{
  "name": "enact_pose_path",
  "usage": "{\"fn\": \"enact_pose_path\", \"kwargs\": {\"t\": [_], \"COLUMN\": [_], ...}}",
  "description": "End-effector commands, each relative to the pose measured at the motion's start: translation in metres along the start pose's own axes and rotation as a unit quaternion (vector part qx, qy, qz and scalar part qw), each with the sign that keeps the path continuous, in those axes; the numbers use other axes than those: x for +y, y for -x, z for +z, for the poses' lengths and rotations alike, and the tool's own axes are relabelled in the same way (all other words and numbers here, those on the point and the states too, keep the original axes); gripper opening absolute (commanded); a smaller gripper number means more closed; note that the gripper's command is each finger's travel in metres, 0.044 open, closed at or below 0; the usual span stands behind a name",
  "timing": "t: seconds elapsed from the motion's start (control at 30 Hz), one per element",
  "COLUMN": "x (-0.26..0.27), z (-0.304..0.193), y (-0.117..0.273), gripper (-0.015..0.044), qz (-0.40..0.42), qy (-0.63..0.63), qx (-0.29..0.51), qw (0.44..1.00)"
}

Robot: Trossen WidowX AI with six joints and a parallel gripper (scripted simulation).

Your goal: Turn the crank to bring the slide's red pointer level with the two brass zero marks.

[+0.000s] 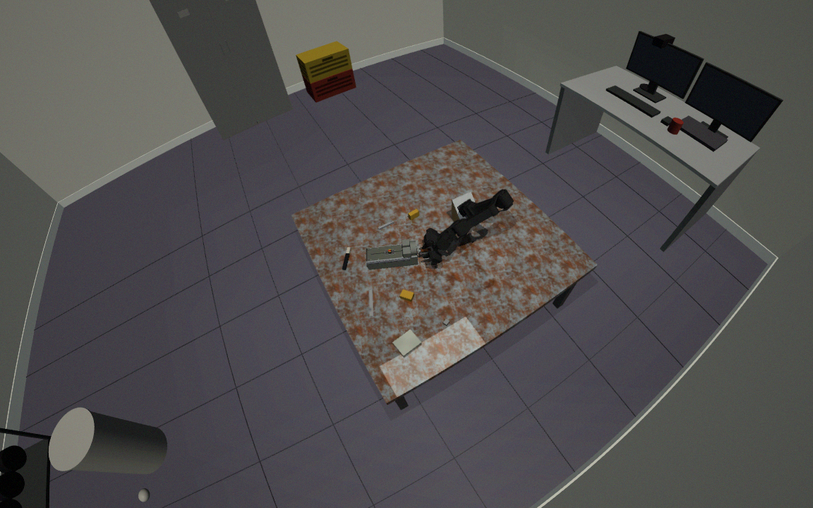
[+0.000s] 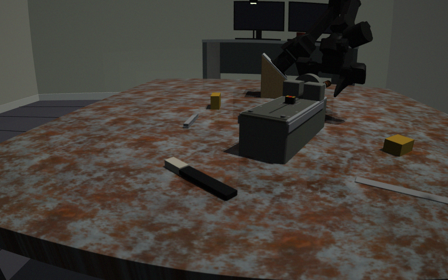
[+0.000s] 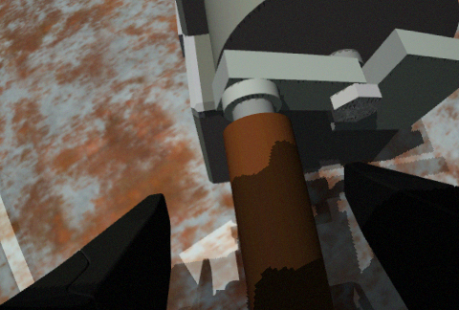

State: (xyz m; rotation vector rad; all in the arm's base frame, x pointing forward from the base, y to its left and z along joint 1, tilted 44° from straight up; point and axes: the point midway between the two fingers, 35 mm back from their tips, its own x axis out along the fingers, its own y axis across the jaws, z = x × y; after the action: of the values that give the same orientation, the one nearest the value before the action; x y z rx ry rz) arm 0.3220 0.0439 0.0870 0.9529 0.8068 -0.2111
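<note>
The grey machine [image 1: 390,262] [image 2: 263,139] [image 3: 217,9] stands mid-table, its drum and crank arm [image 3: 292,66] on the arm's side. The orange-brown handle [image 2: 327,83] [image 3: 265,157] sticks out from the crank arm towards the wrist camera. My gripper [image 3: 256,194] is partly open, one black finger on each side of the handle, with a gap showing on both sides. The slide's small black block [image 1: 389,251] [image 2: 290,100] sits in the slot on the machine's top, with red and yellow on it. Whether pointer and brass marks are level is too small to tell; the wrist view does not show them.
On the table [image 1: 504,283] [image 2: 114,209] are yellow blocks [image 1: 406,295] [image 2: 398,145] [image 2: 215,100], a black-and-white bar [image 1: 346,259] [image 2: 206,181], pale strips [image 1: 370,302] [image 2: 403,190] [image 2: 191,119] and a flat pale square [image 1: 406,343]. A wedge-shaped stand [image 2: 270,81] is beside the arm's lower links.
</note>
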Motion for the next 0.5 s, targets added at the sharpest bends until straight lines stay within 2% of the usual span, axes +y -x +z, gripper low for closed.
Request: {"fn": "enact_pose_path", "kwargs": {"t": [0.0, 0.23, 0.47], "x": [-0.0004, -0.0004, -0.0003], "z": [0.0005, 0.0005, -0.0001], "y": [-0.0002, -0.0002, 0.0000], "gripper": [0.0177, 0.0000, 0.0000], "qz": [-0.001, -0.001, -0.001], "qy": [-0.003, -0.003, -0.003], "qx": [-0.002, -0.002, -0.002], "qw": [1.000, 1.000, 1.000]}}
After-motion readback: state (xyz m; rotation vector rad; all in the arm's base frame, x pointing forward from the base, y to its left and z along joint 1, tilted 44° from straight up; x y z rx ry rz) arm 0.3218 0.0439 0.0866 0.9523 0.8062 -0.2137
